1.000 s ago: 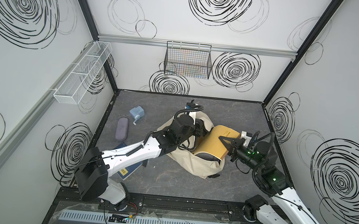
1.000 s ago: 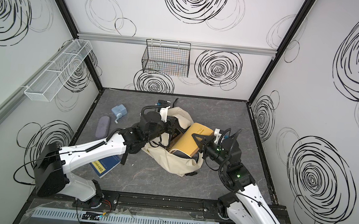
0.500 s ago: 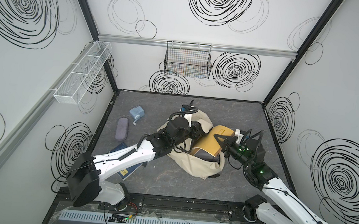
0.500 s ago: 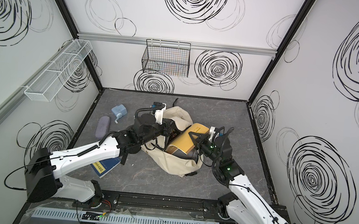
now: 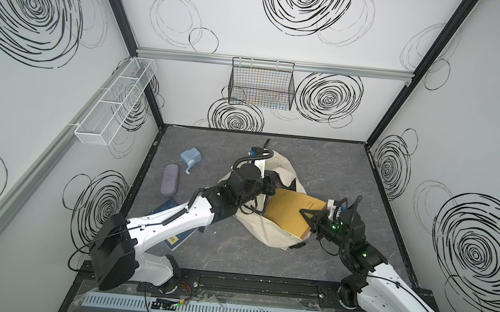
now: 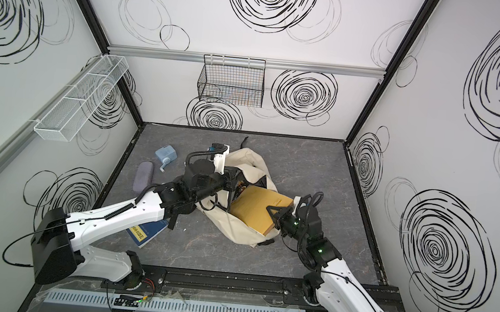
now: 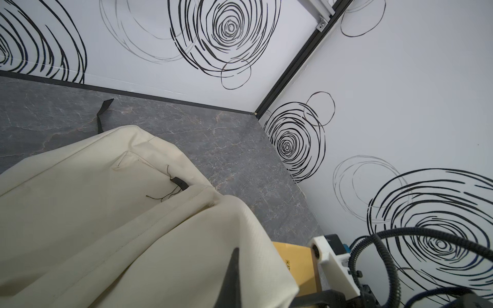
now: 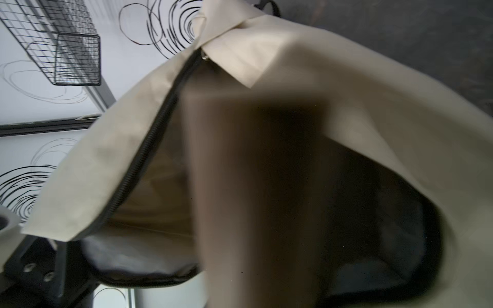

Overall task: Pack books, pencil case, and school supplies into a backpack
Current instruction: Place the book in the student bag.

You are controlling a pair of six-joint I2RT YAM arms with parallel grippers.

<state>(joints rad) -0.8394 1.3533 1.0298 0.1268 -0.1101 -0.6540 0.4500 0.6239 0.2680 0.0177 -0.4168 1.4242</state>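
Observation:
The cream backpack [image 5: 272,238] [image 6: 235,228] lies mid-table, its mouth held up. My left gripper [image 5: 274,185] [image 6: 238,177] is shut on the fabric edge of the backpack [image 7: 106,213]; one dark finger [image 7: 231,277] shows over the cloth. My right gripper [image 5: 307,214] [image 6: 271,210] is shut on the mustard book [image 5: 292,210] [image 6: 257,209], whose far end sits inside the opening. Close to the right wrist camera the book [image 8: 253,186] is a brown blur beside the black zip [image 8: 149,149]. The navy book [image 5: 176,238] lies under my left arm. The purple pencil case [image 5: 170,178] and the blue sharpener [image 5: 190,157] rest at the left.
A black wire basket [image 5: 261,86] hangs on the back wall and a white mesh shelf [image 5: 116,100] on the left wall. A black strap [image 5: 267,141] trails behind the backpack. The right wall stands near my right arm.
My right gripper has moved down with the mustard book, sliding it further into the backpack. The left gripper has stayed on the fabric, almost still.

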